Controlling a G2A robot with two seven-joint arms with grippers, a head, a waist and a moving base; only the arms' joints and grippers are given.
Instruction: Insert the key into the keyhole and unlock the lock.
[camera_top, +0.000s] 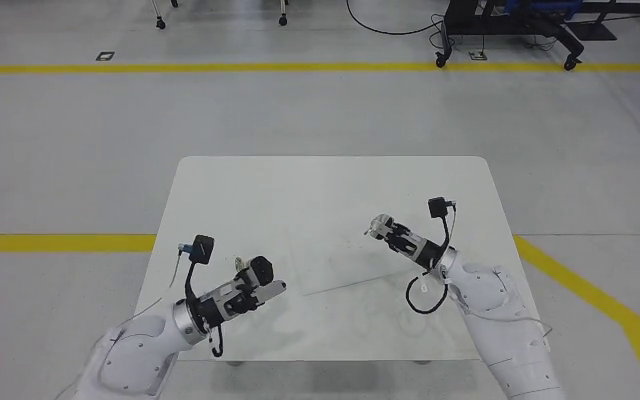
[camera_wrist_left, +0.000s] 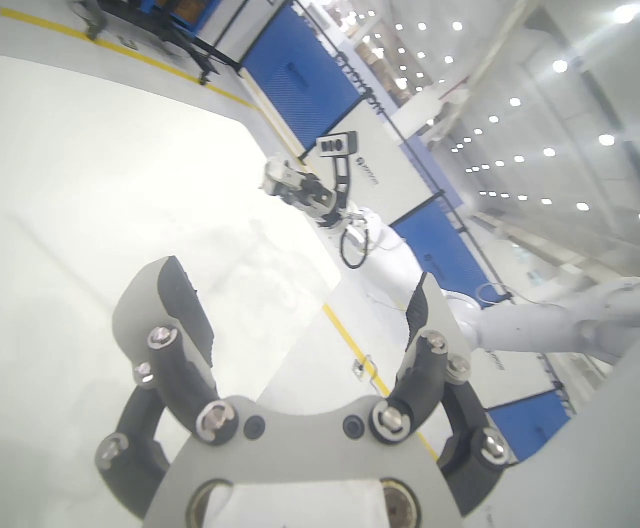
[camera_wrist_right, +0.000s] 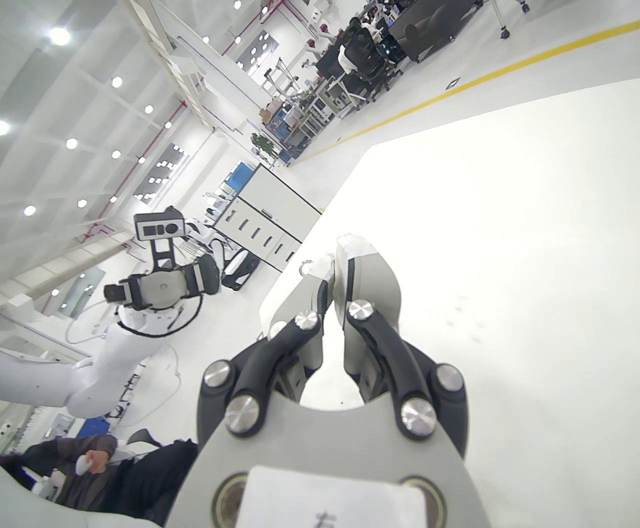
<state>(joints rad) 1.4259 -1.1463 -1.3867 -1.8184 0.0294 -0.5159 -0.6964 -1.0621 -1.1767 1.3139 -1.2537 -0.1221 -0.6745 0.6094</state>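
My left gripper (camera_top: 275, 288) hangs over the near left part of the white table (camera_top: 330, 190). In its own wrist view the left gripper (camera_wrist_left: 300, 280) stands open with nothing between its dark pads (camera_wrist_left: 192, 300). My right gripper (camera_top: 375, 228) is over the table's right half, pointing toward the middle. Seen from its wrist, the right gripper (camera_wrist_right: 332, 255) is shut, fingers pressed together. A small pale bit (camera_wrist_right: 304, 269) pokes out at their tips; I cannot tell what it is. The left wrist view also catches the right gripper (camera_wrist_left: 274, 180) farther off.
A thin, nearly clear sheet (camera_top: 340, 262) lies flat on the table between the two arms. The table's far half is bare white surface. Yellow floor lines (camera_top: 300, 68) run beyond the table, and wheeled carts (camera_top: 510, 30) stand far back.
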